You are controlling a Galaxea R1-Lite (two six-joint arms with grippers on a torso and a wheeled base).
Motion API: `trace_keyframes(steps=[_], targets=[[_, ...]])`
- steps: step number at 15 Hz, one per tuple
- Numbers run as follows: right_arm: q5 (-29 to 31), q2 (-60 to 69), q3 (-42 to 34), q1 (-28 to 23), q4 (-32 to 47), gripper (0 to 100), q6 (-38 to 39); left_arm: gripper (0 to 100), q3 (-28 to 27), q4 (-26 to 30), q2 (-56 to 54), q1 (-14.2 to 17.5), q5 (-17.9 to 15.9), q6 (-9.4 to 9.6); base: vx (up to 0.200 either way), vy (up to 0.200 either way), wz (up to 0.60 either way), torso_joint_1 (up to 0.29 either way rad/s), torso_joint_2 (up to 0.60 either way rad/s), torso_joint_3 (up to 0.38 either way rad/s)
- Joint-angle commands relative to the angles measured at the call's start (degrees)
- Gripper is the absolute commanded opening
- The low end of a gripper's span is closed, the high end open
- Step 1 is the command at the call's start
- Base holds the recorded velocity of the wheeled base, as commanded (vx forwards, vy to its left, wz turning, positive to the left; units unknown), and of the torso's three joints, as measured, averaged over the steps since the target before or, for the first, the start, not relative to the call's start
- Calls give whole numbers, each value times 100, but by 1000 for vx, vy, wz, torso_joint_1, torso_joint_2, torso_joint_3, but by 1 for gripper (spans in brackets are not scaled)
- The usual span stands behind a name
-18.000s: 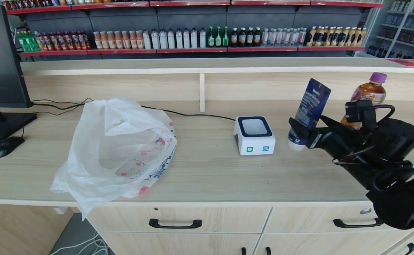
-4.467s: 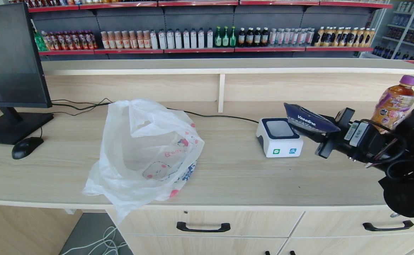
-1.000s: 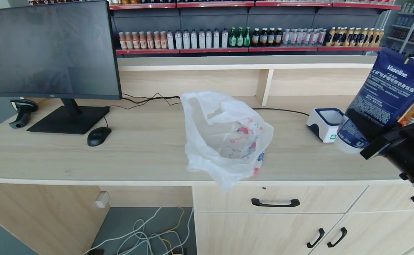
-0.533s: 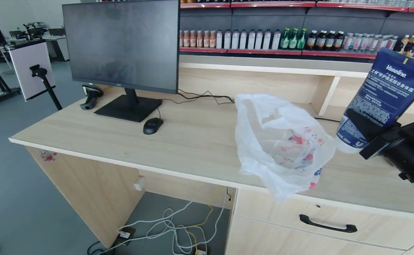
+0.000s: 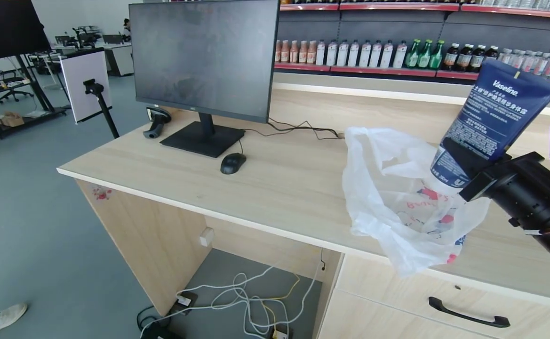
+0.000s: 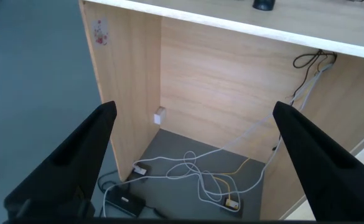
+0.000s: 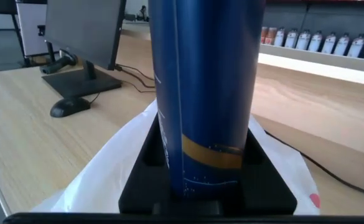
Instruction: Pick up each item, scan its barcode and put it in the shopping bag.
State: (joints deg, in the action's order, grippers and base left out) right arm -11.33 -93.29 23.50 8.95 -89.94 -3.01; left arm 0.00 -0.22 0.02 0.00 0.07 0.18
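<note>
Right gripper point(image 5: 472, 172) and blue tube point(image 5: 496, 113) above the shopping bag point(image 5: 397, 188). The right gripper's fingers are closed firmly on the tube's lower third, one on each flat face, as the right wrist view confirms (gripper point(image 7: 206, 180), tube point(image 7: 206, 81)). The tube is held in the air over the counter point(image 5: 279, 179), near its front edge. Its long axis is close to upright, the capped end pointing down and the flat crimped end up, and the top leans away toward the counter's back edge and right end. The bag sits on the counter at the front edge, one fold spilling over it, with its mouth open upward. It lies directly beneath the cap and extends a little to the robot's left of it, so the likely release needs a short drop along the tube's own axis. The right arm is much the nearer. The left gripper point(image 6: 191, 112) hangs above counter level facing the open knee space, fingers spread wide and holding nothing, well apart from the bag.
</note>
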Motion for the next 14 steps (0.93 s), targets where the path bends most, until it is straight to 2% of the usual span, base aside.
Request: trace_keyframes(steps=[1,10,14], targets=[[-1,-497,330,195,-6,0,46,100,0,-4,-2,0,1,-1,0,0,0,0,0,0],[-1,-1657,1007,731,-6,0,143,100,0,-4,-2,0,1,-1,0,0,0,0,0,0],[-1,-2008,1236,810,-6,0,143,100,0,-4,-2,0,1,8,0,0,0,0,0,0]])
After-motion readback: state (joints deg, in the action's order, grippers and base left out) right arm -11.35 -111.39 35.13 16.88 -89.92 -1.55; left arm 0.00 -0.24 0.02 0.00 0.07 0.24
